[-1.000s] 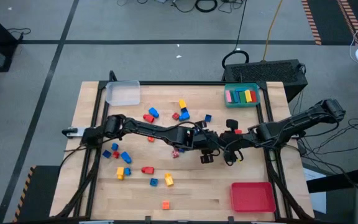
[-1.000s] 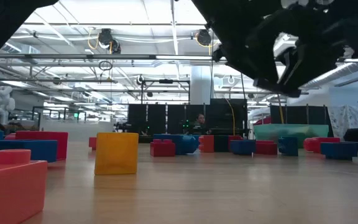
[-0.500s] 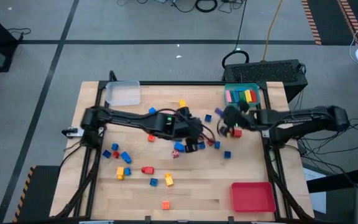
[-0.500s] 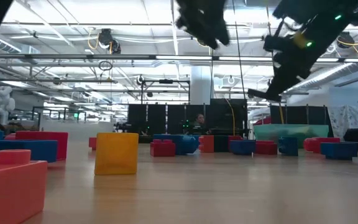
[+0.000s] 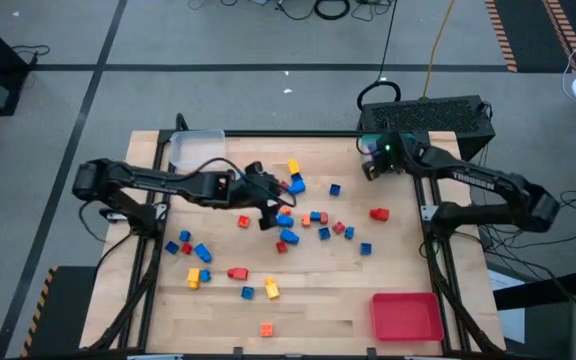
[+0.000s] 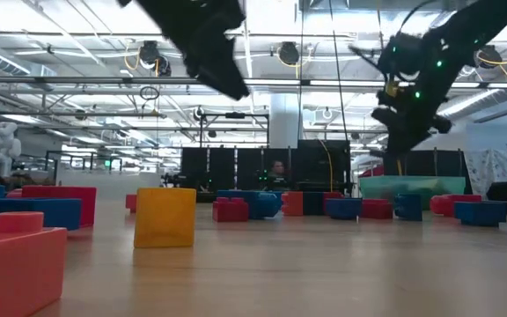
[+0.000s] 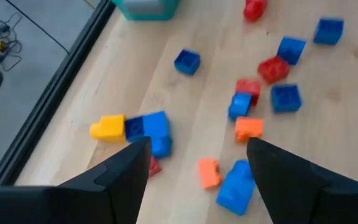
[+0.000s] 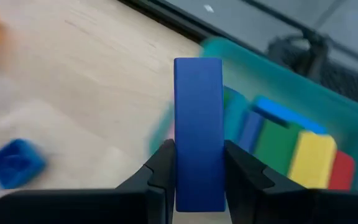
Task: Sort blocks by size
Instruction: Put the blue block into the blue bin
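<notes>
Right wrist view: right pincer (image 8: 194, 168) clamped on long blue bar (image 8: 198, 130) beside teal tray (image 8: 278, 81); best carried fully over tray, lowered parallel to bars inside, then released.

Left claw (image 5: 268, 208) raised mid-table, fingers apart, right claw (image 5: 370, 166) clamped, far edge

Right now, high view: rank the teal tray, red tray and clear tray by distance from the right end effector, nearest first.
1. Teal tray: back right corner, directly beside the right end effector, which holds a long blue block.
2. Red tray: front right corner.
3. Clear tray: back left corner. It looks slightly farther than the red tray, but close.
</notes>
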Robot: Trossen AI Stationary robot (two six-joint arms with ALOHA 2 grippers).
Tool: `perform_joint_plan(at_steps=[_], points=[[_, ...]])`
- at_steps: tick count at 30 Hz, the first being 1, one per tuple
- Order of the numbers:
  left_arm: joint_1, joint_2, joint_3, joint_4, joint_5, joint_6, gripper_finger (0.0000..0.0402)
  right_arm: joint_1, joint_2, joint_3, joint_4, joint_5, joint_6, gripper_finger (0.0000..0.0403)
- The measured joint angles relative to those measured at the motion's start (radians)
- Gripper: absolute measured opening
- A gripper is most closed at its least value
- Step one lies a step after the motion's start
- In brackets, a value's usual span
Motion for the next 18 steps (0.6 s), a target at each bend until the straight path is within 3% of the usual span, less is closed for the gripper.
perform_joint_plan(at_steps=[10, 18], points=[[0.183, -0.045, -0.177, 0.173, 0.224, 0.201, 0.0267, -0.15, 0.138, 0.0, 0.018, -0.002, 0.048, 0.0097], [0.294, -0.045, -0.23, 0.24, 0.325, 0.239, 0.0267, -0.158, 0.143, 0.0, 0.022, -0.001, 0.056, 0.012]])
